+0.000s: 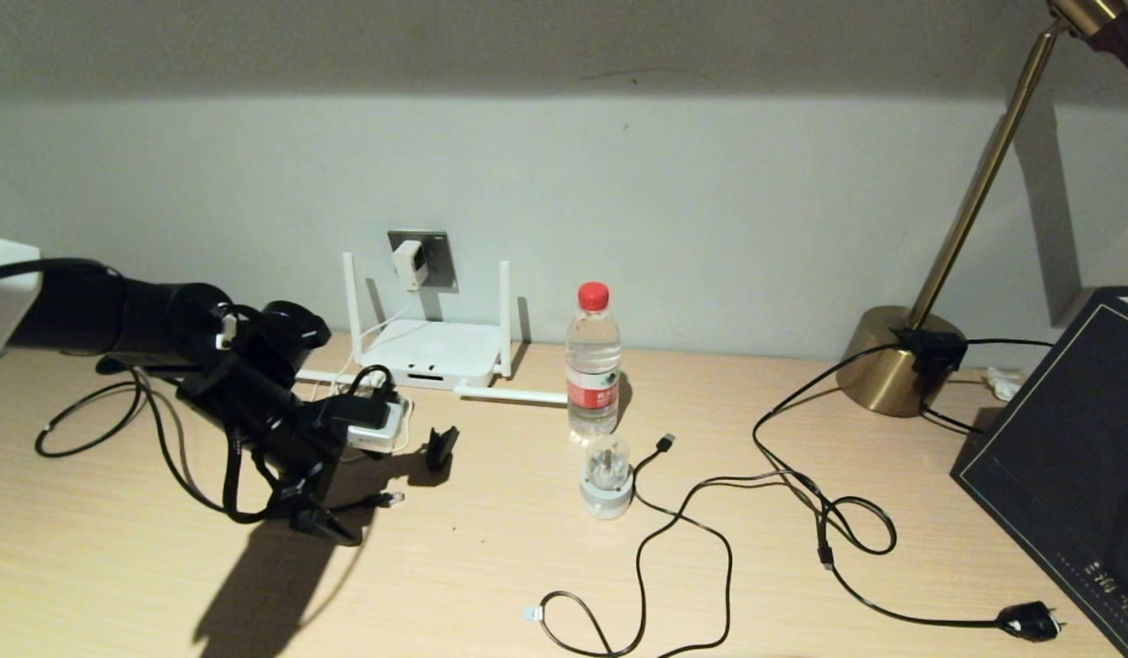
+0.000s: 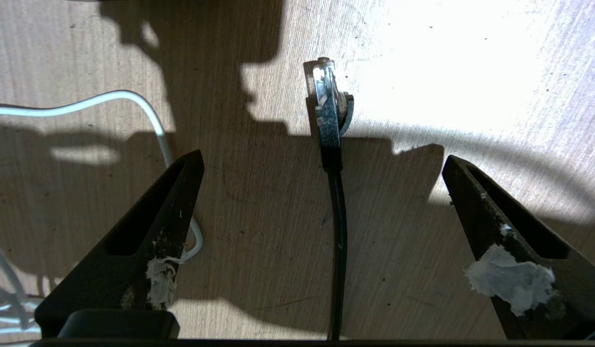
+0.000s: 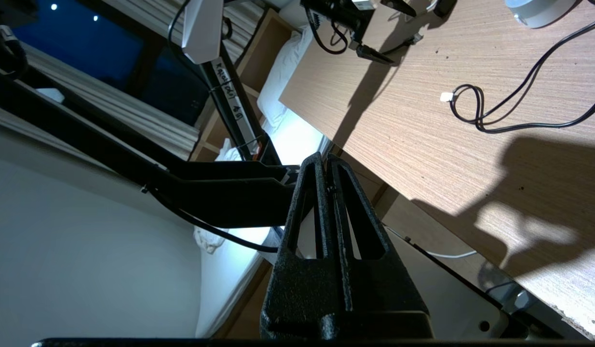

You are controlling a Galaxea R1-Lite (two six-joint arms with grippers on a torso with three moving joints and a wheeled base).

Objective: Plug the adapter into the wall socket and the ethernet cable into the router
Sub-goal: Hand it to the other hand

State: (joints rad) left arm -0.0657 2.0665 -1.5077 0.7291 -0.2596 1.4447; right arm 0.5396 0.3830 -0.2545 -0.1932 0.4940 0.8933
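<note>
Left arm hides the ethernet cable [image 1: 253, 493] — router [image 1: 431, 352] ports unreadable.

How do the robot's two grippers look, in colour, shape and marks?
Both are matte black with long, tapering, hollowed triangular fingers. The left gripper has scuffed fingers with torn white tape patches. The right gripper shows a rough cast texture, no tape visible.

I am looking down on the desk [image 1: 491, 585]. The router [image 1: 431, 355] is sitting at the back edge, against the wall, with the wall socket [image 1: 433, 260] above it and the adapter [image 1: 409, 264] sitting in that socket. The water bottle [image 1: 592, 362] is standing right of the router. My left gripper [image 1: 381, 489] is hanging over the desk in front of the router, toward the left edge, the ethernet cable [image 2: 332, 144] lying on the desk between its fingers [image 2: 148, 226]. The lamp [image 1: 902, 361] is standing near the back right corner.
</note>
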